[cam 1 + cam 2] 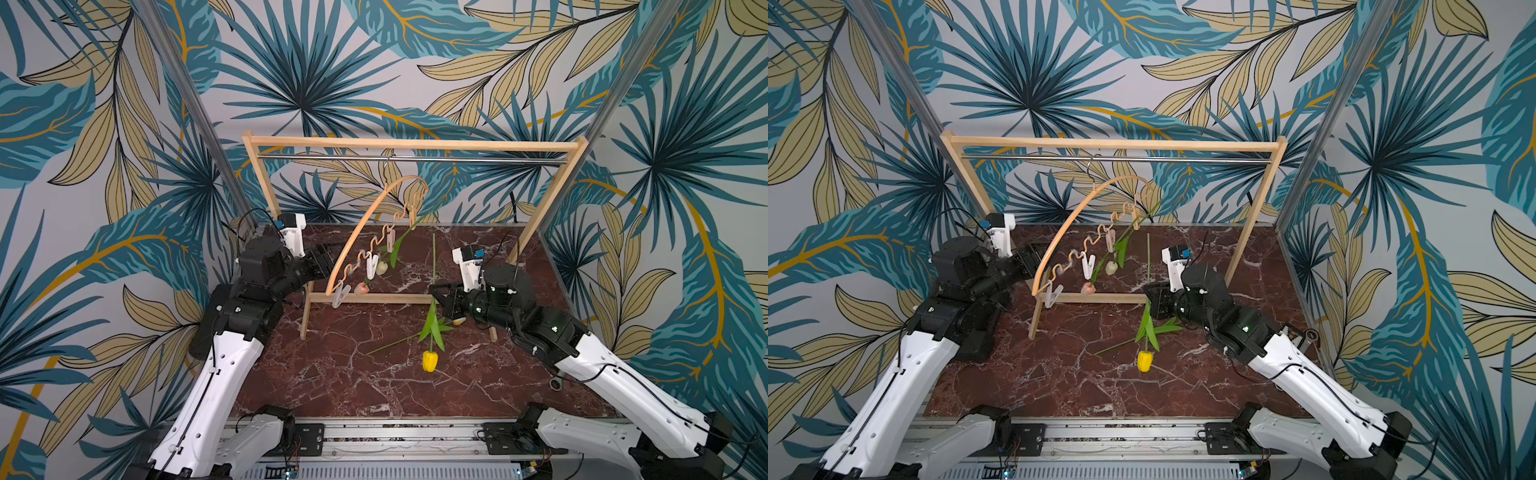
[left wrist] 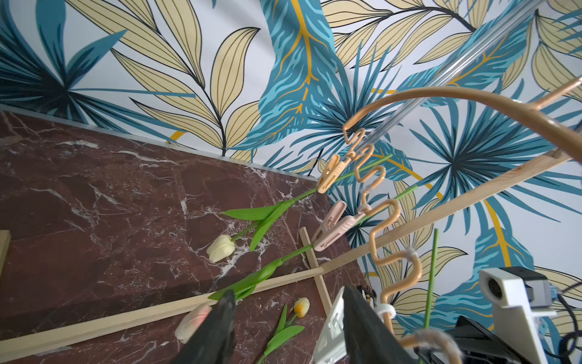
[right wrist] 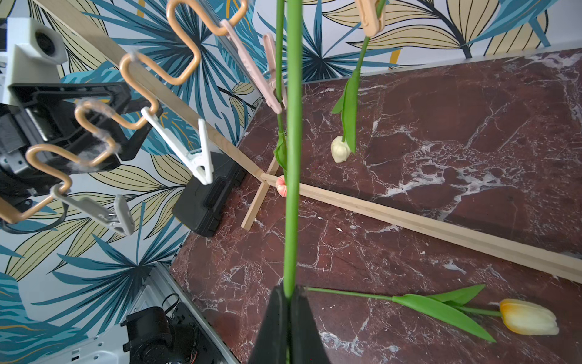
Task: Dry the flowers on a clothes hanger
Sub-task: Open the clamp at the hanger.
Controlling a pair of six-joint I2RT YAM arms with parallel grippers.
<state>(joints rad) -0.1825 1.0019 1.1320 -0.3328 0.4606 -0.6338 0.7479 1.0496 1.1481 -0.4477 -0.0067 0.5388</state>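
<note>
Left fingers (image 2: 220, 324) stand apart with nothing clamped between them, close against the clothes hanger (image 1: 360, 227), which hangs from the metal rod (image 1: 457, 159) of the rack (image 1: 415, 143), turned with one end toward them. The two clothespins nearest these fingers are empty: a grey clothespin (image 1: 340, 296) at the very end and a white clothespin (image 1: 370, 268) next along. The white one shows just beside one finger's inner face in the left wrist view, touching or not I cannot tell. Farther from them, the pink tulip (image 1: 360, 288) hangs head down from a pink clothespin (image 1: 390, 241), and the cream-white tulip (image 1: 383, 268) from a beige clothespin (image 1: 412, 216), so two of the four flowers are up. The third, a yellow tulip (image 1: 430, 360), is in hand: the right fingers (image 3: 274, 324) are pressed together on its stem, its head down near the worktop (image 1: 374, 395) below them. The fourth, a yellow-orange tulip (image 3: 526, 316), lies flat on the worktop just beside the right fingers, partly hidden by that arm in both top views. By my reading half the job is left: two stems to clip into the two free pins. In the way: the pink tulip's stem and leaves hang between the held stem and the white clothespin, the rack's lower bar (image 1: 374, 297) crosses beneath the hanger, and the hanger looks free to swing if pushed.
</note>
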